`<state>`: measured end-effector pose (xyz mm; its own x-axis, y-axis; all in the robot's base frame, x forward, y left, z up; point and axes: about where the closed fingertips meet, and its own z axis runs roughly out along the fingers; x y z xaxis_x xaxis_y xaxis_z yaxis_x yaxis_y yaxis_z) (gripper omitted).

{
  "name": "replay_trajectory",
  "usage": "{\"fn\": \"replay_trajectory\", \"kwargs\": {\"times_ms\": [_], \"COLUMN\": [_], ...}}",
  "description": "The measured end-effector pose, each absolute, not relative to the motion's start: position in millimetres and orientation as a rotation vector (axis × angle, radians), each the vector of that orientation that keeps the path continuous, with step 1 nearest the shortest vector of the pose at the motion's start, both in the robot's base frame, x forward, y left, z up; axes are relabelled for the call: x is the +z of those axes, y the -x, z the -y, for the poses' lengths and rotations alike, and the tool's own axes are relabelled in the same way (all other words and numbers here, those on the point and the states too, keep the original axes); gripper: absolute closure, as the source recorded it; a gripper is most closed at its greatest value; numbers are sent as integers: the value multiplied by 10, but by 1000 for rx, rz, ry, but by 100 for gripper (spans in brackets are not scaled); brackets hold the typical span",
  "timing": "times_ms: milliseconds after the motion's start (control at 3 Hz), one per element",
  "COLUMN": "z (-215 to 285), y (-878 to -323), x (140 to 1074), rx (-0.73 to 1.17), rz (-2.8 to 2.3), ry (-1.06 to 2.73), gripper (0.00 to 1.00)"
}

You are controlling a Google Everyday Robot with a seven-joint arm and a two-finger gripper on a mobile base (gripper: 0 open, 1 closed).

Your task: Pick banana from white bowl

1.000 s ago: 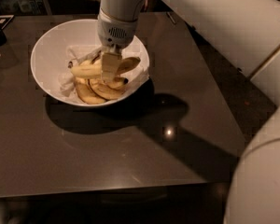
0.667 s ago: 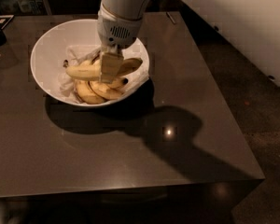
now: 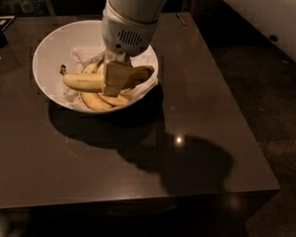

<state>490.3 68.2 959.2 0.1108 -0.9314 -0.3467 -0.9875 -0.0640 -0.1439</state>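
While hand [image 3: 113, 78] grips one banana [image 3: 83, 82] inside one white bowl [image 3: 53, 47], two curved bananas [image 3: 95, 102] lie beneath.

Single high view, angled down onto table [image 3: 89, 172]; claw [image 3: 114, 79] clasping banana [image 3: 81, 81] over white bowl [image 3: 54, 46], upper centre.

Dark glossy counter [image 3: 89, 177], small bright light glint [image 3: 177, 140] on its top, broad soft shadow [image 3: 197, 167] across it, dim speckled floor [image 3: 271, 98] to the right, pale robot arm in the upper right corner
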Motion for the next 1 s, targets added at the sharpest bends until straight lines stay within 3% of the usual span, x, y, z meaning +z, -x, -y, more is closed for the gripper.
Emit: {"fn": "replay_trajectory", "kwargs": {"times_ms": [1000], "z": [-459], "y": [-4407], "x": [9648], "rx": [234], "rz": [-1931], "ry": [1949], "gripper": [100]}}
